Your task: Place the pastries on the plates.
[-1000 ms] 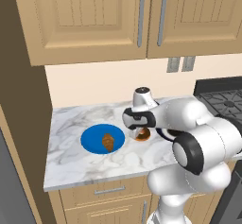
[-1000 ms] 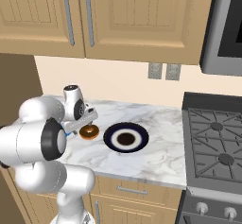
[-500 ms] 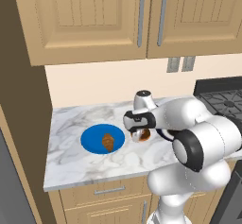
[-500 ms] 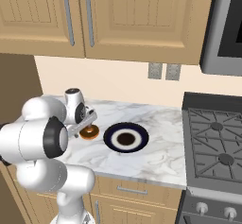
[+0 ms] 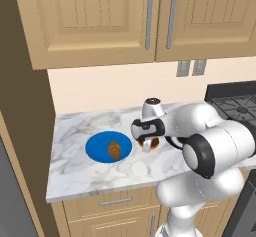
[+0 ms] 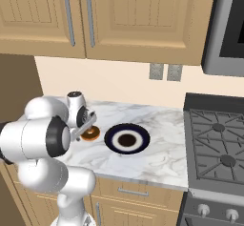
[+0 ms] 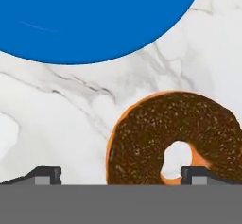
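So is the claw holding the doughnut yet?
No, nothing is held. The open claw hangs just over the doughnut, which lies on the counter.

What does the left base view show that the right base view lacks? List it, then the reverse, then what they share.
Left base view alone: the blue plate with the croissant lying on it.

Right base view alone: the whole navy plate, nothing on it, and the stove burners.

Both: the marble counter, the doughnut on it between the plates, and the open claw low over the doughnut.
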Available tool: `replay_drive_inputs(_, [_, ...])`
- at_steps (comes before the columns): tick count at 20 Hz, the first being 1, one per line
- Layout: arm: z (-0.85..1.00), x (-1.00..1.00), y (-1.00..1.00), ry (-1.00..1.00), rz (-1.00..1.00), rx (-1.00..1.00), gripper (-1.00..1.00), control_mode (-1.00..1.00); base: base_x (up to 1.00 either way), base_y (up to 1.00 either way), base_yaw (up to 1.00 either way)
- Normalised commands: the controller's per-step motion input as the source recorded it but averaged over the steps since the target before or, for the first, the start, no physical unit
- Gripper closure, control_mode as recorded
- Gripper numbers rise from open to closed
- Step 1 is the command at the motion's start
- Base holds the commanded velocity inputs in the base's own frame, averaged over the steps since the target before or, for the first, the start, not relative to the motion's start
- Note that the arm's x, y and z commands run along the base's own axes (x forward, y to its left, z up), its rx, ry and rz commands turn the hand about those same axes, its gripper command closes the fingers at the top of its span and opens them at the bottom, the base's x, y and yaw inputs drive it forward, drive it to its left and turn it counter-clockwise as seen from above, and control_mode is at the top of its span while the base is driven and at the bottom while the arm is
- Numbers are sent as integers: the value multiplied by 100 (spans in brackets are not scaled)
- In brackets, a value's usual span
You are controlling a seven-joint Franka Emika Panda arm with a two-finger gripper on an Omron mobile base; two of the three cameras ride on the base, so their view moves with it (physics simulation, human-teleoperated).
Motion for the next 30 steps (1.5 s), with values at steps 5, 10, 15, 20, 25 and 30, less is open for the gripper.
replay_drive_inputs(5, [-17,5,-1,1,5,0,-100,-100,0,0,0])
replay_drive_inputs(10, [-25,3,0,5,1,0,-100,-100,0,0,0])
replay_drive_inputs(15, [-16,4,0,2,0,0,-100,-100,0,0,0])
replay_drive_inputs(20, [-5,8,0,0,0,0,-100,-100,0,0,0])
replay_drive_inputs(25, [0,0,0,0,0,0,100,-100,0,0,0])
replay_drive_inputs(30, [0,0,0,0,0,0,100,-100,0,0,0])
